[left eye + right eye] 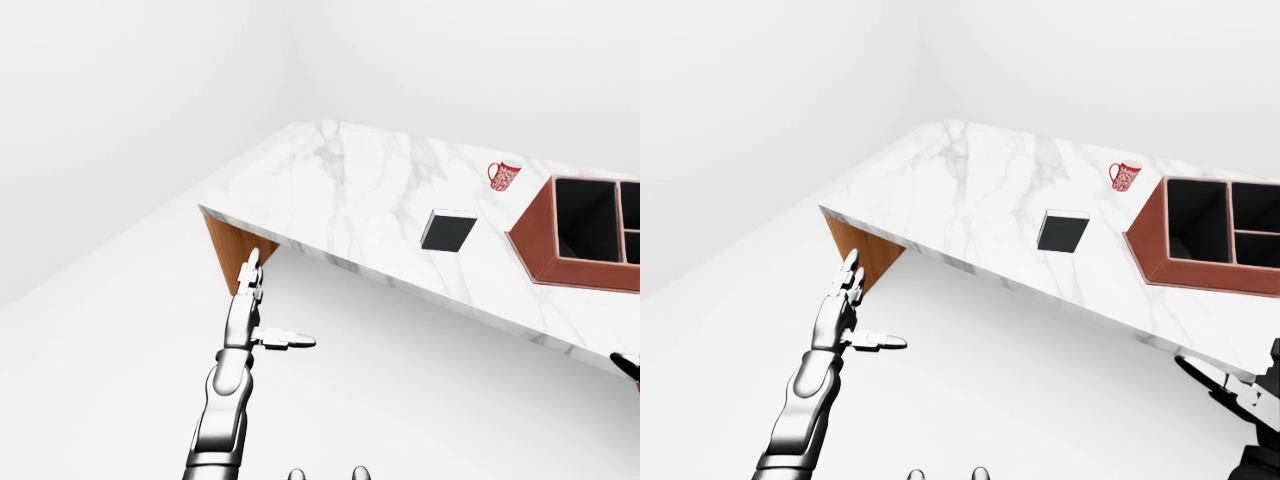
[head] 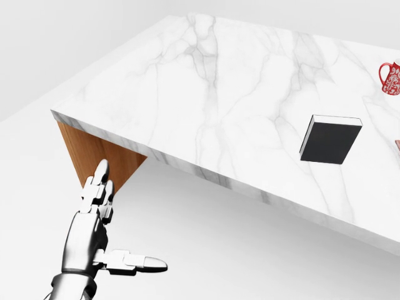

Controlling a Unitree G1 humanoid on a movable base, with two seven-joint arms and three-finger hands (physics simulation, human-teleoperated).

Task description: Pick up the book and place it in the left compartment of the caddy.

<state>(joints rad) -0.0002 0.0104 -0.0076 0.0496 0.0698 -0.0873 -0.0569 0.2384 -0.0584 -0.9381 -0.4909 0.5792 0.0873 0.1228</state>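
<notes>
One book (image 2: 330,139), one mug (image 1: 503,176) and one caddy (image 1: 1203,237) are carried on the desk (image 2: 212,94). The book stands upright near the desk's nearer edge. The left robot hand (image 2: 103,234) is spread open, empty; the right cannot be told.

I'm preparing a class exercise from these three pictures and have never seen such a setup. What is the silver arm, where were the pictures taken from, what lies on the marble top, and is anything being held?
These are simulator renders from three cameras on a humanoid robot's head. The silver arm is its left hand, fingers spread open, held over the floor short of the marble table and holding nothing. On the table lie a black book, a red patterned mug and a reddish-brown caddy with dark compartments. The book stands upright, apart from the caddy. The right-eye view shows dark parts of the other arm at its lower right edge; that hand's state cannot be told.
</notes>
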